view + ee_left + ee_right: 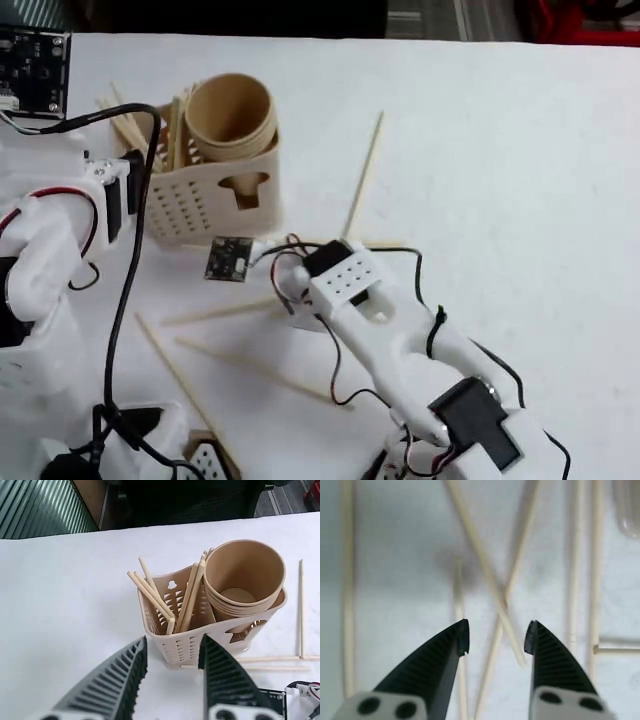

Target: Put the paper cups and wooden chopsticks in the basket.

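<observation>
The beige basket (200, 205), with small holes in its wall, stands upright on the white table (520, 150). One compartment holds stacked brown paper cups (245, 575); in the other, thin pale wooden chopsticks (152, 592) lean. Some loose chopsticks (485, 575) lie crossed on the table near it. The left gripper (174, 645) is wide and empty before the basket. The right gripper (497, 635) is wide and empty above the loose chopsticks.
</observation>
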You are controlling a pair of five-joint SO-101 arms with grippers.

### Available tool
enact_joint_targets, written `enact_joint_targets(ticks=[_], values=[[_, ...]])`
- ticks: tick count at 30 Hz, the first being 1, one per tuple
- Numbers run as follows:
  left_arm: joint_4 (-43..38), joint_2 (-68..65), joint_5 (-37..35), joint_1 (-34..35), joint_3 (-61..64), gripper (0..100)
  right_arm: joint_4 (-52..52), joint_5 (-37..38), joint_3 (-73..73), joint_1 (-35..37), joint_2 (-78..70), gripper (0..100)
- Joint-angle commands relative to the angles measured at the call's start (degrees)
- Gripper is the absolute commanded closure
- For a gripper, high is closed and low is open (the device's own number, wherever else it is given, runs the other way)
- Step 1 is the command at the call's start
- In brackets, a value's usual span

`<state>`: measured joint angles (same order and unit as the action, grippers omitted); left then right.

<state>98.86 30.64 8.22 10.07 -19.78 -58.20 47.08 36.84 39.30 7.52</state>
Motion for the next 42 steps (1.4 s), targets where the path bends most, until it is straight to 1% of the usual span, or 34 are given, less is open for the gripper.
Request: enact_joint_targets(ticks=[1,4,9,11,14,17,27,28,30,34,36,38,42], values=[[0.2,0.1,0.3,0.5,-1.8,82,-0.3,-0.2,-2.4,-0.9,0.3,78.6],[0.2,0.1,0.1,0.5,-1.8,82,-0.3,-0.2,-2.4,-0.9,0.3,73.5],[0.0,0.1,0.1,0.5,-0.9,82,-0.5,-0.1,-2.1,-0.9,0.2,76.4],[-0.3,0.1,0.1,0.5,0.4,82,-1.3,-0.3,-2.0,-0.6,0.2,75.5],[-1.6,0.1,0.1,0.5,3.1,82,-4.1,-0.5,-2.4,0.3,0.3,70.9],[-3.0,0.1,0.0,0.5,4.9,82,-4.4,-0.5,-2.0,1.0,0.0,66.4],[-3.2,0.1,0.0,0.5,4.6,82,-2.2,-0.5,-8.3,2.3,-15.0,66.4],[-3.2,0.1,0.0,0.5,4.6,82,-2.2,-0.4,-9.1,2.5,-16.2,67.9],[-3.2,0.1,0.0,0.5,4.6,82,-2.2,-0.2,-10.7,2.9,-18.6,75.5],[-3.2,0.1,0.1,0.5,4.6,82,-2.2,-0.5,-12.0,2.9,-20.5,98.6],[-3.2,0.1,0.1,0.5,4.6,82,-2.4,-0.5,-11.8,2.9,-20.5,96.1],[-3.2,0.1,0.1,0.5,4.6,82,-3.9,-0.5,-11.8,2.8,-20.5,98.5],[-3.2,0.1,0.1,0.5,4.6,82,-8.1,-0.8,-11.9,2.9,-17.9,98.1]])
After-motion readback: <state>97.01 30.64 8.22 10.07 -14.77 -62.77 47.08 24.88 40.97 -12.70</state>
